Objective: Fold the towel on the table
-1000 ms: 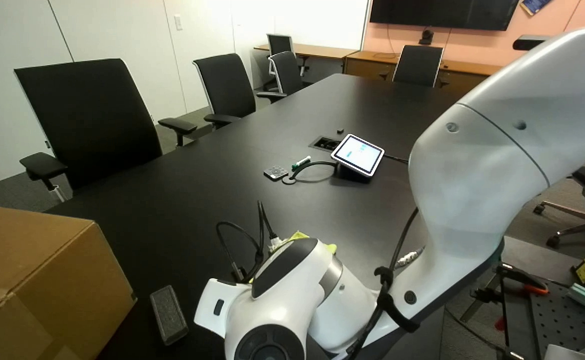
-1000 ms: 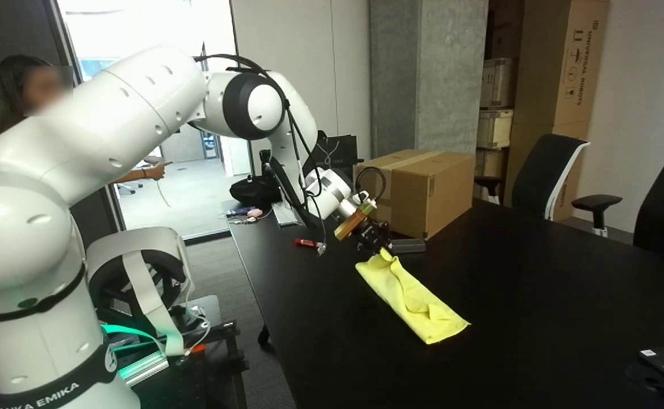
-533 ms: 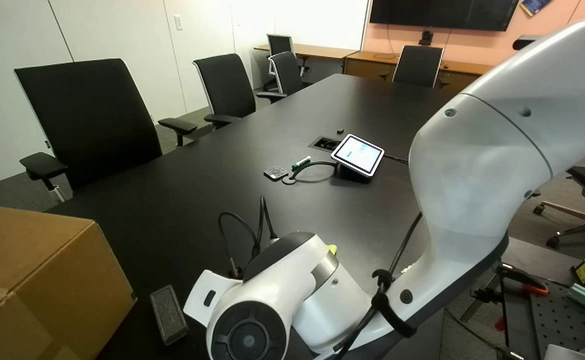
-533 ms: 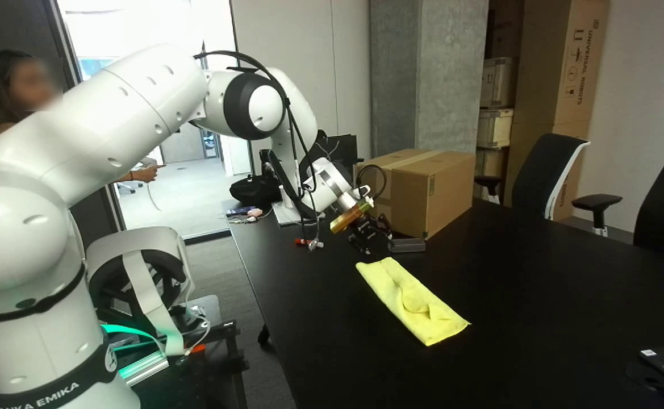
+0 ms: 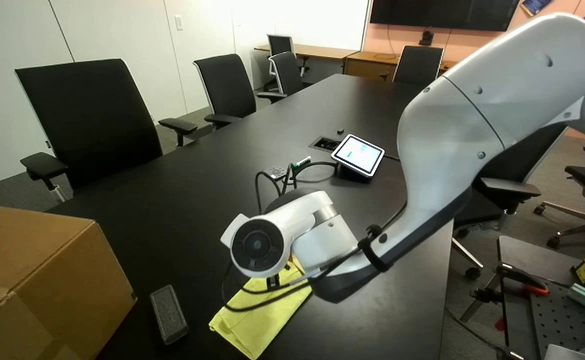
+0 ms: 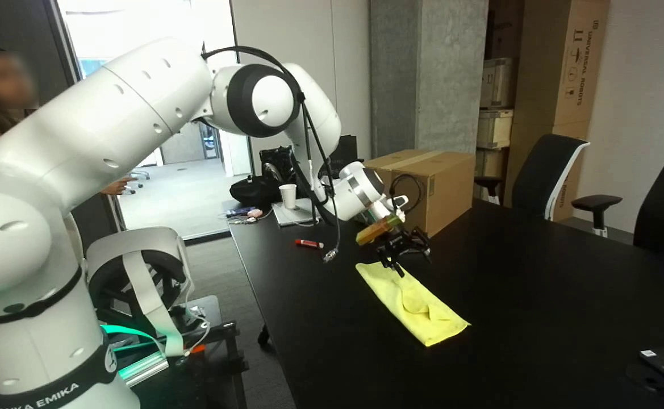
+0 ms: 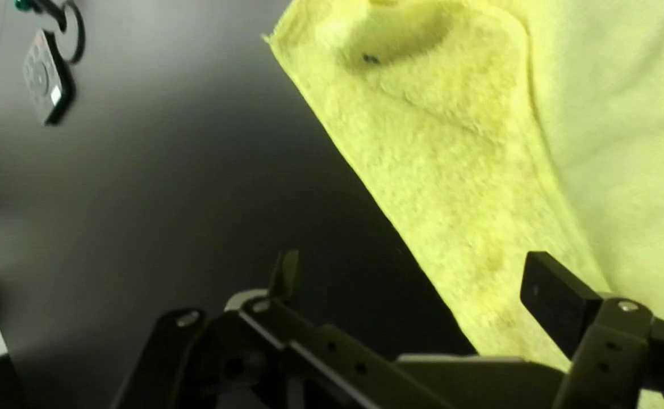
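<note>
Yellow terry towel, probably light and limp, should pinch easily at its 11 o'clock corner in the wrist view; the gripper, jaws apart, holds nothing

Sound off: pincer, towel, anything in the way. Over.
Pincer open, holding nothing. Yellow towel on the table, partly folded, rumpled. Gray block and box nearby, both apart from the towel, probably not in the way.

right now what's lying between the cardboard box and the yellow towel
A gray block lies between the cardboard box and the yellow towel, touching neither, as seen in an exterior view.
</note>
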Robot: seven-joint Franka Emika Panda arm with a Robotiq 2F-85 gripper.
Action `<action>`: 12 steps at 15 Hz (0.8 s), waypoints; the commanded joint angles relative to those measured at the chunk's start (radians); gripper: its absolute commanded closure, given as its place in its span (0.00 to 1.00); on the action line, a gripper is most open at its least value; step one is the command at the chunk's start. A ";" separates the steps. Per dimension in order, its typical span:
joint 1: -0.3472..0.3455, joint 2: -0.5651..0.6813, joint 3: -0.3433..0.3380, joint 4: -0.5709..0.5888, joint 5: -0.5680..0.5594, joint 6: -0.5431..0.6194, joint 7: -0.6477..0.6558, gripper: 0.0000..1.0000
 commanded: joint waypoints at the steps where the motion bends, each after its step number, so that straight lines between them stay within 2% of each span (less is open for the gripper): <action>1: -0.070 -0.120 -0.051 -0.158 0.044 0.053 0.062 0.00; 3: -0.106 -0.183 -0.074 -0.242 0.066 0.058 0.088 0.00; 7: -0.178 -0.371 -0.074 -0.448 0.185 0.014 0.055 0.00; 12: -0.240 -0.616 -0.057 -0.671 0.435 -0.086 -0.059 0.00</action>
